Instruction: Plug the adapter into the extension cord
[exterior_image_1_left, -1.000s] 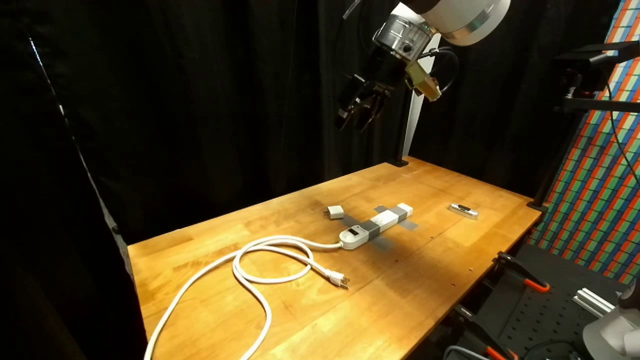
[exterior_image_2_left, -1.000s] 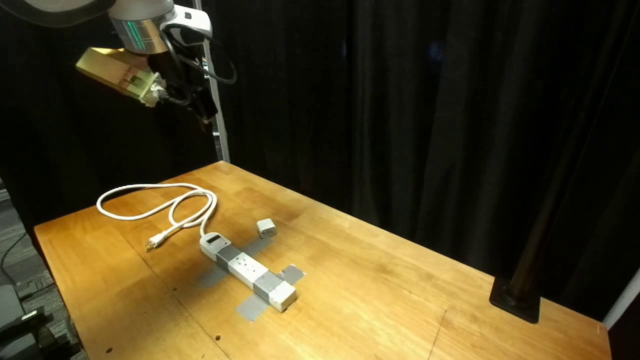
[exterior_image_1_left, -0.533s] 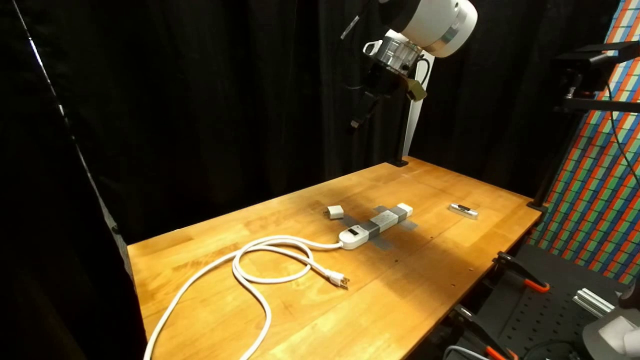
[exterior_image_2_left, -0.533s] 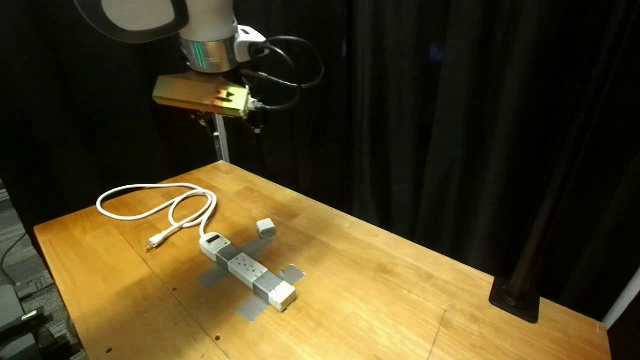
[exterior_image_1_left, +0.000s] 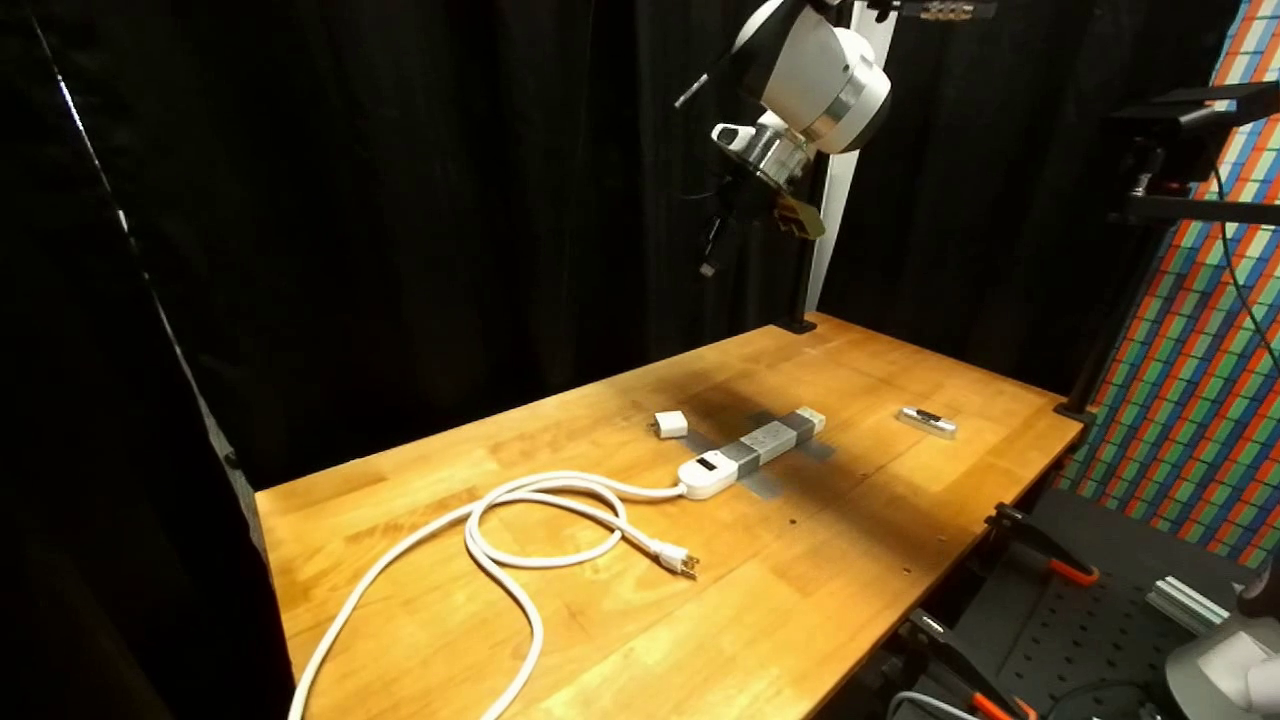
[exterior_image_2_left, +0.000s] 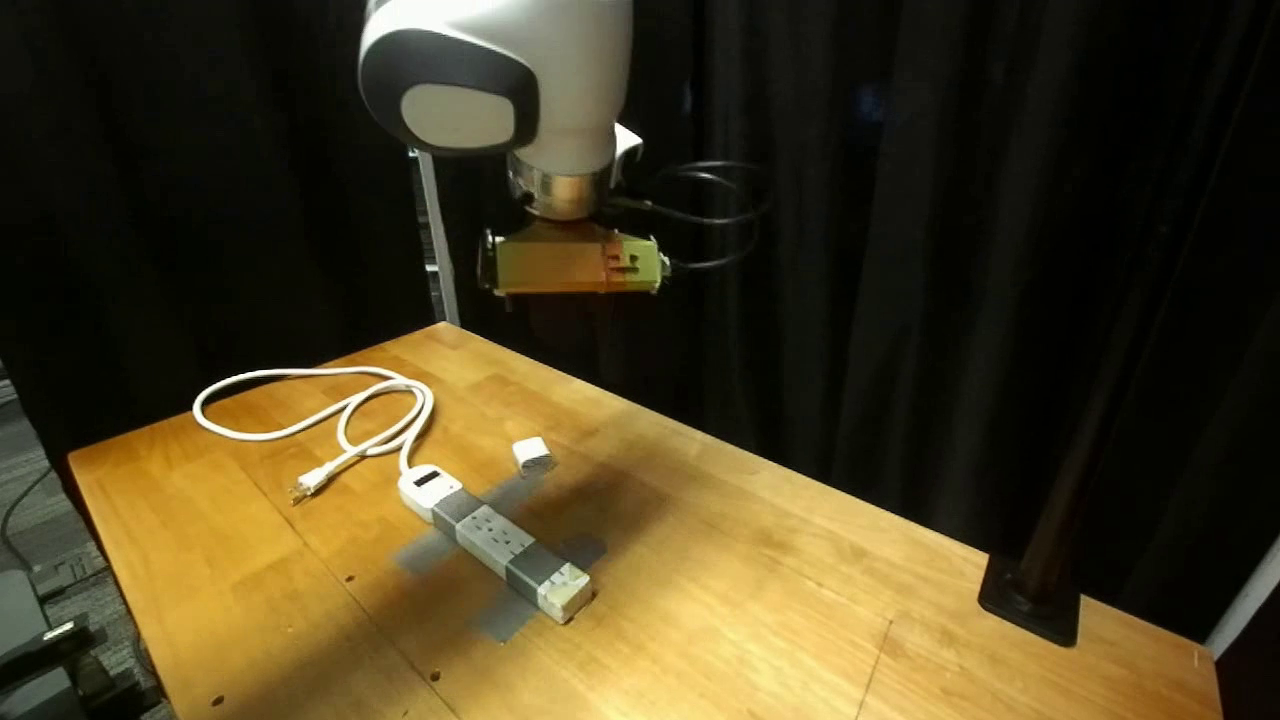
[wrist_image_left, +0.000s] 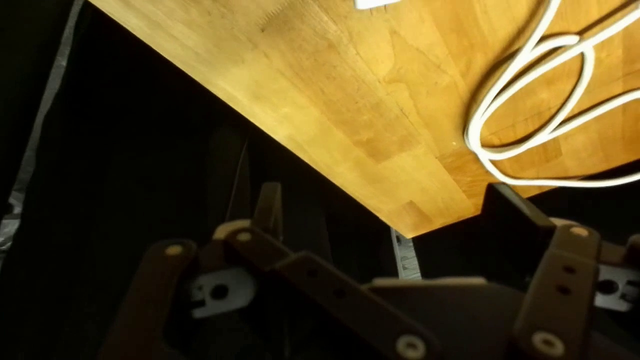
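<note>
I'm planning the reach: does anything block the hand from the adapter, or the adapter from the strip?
Nothing visible stands between the hand and the adapter; between the adapter and the strip lies only flat tape.

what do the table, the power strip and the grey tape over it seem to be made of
Table: wood, perhaps with a soft sheen; grain and board seams show.
Power strip: probably hard plastic, smooth and white, one end rounded.
Grey tape: possibly cloth-backed, dull; it bends over the strip, but no weave shows.
</note>
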